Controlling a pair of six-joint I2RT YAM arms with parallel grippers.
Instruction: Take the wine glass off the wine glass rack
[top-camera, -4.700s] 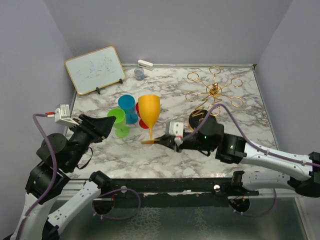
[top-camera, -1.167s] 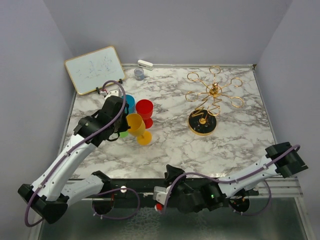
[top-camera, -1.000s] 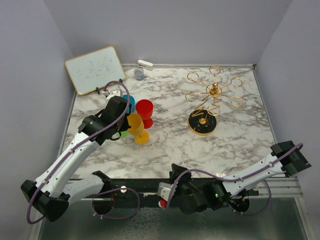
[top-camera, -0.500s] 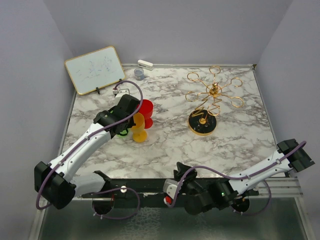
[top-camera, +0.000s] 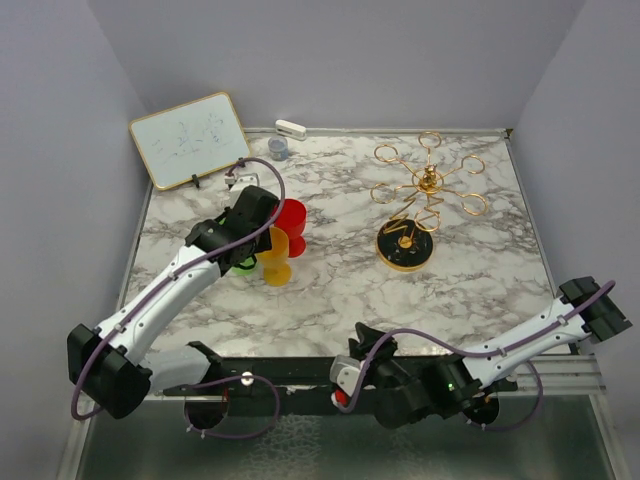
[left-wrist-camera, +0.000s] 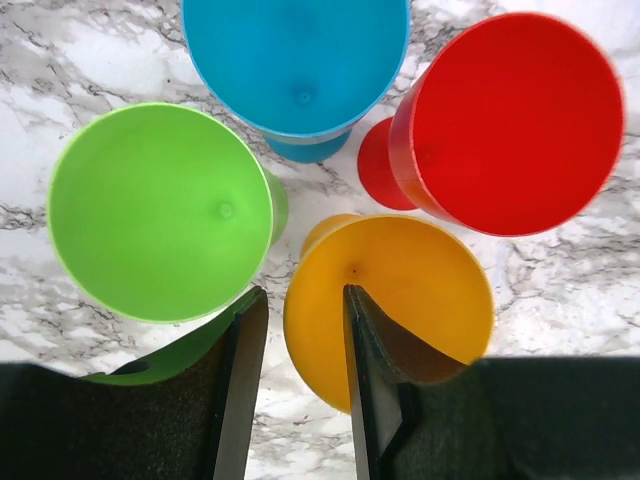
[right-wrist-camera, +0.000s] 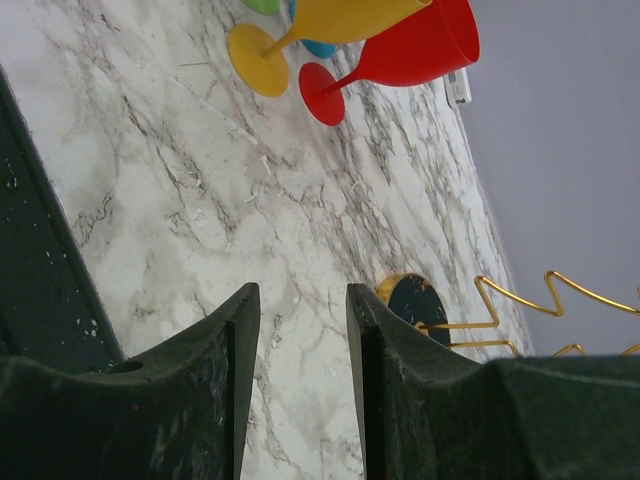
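Note:
The gold wire wine glass rack (top-camera: 427, 184) stands at the back right on its round black base (top-camera: 404, 249), with no glass on its arms. The yellow wine glass (top-camera: 275, 256) stands upright among the red (top-camera: 290, 216) and green (top-camera: 241, 266) glasses. My left gripper (top-camera: 256, 226) hovers over them, open. In the left wrist view one finger (left-wrist-camera: 366, 370) is inside the yellow bowl (left-wrist-camera: 400, 290) and the other (left-wrist-camera: 243, 380) is outside it, with marble showing between. My right gripper (top-camera: 365, 338) is open and empty at the table's near edge.
A blue glass (left-wrist-camera: 298, 60) stands behind the green glass (left-wrist-camera: 160, 212) and red glass (left-wrist-camera: 515, 120). A whiteboard (top-camera: 189, 139), a small grey cup (top-camera: 278, 148) and a white object (top-camera: 290, 128) sit along the back. The right wrist view shows the rack base (right-wrist-camera: 412, 300).
My left gripper has brought the tilted yellow glass back beside the red and green ones; it now stands upright and the jaws are apart. The right arm has drawn back along the near edge.

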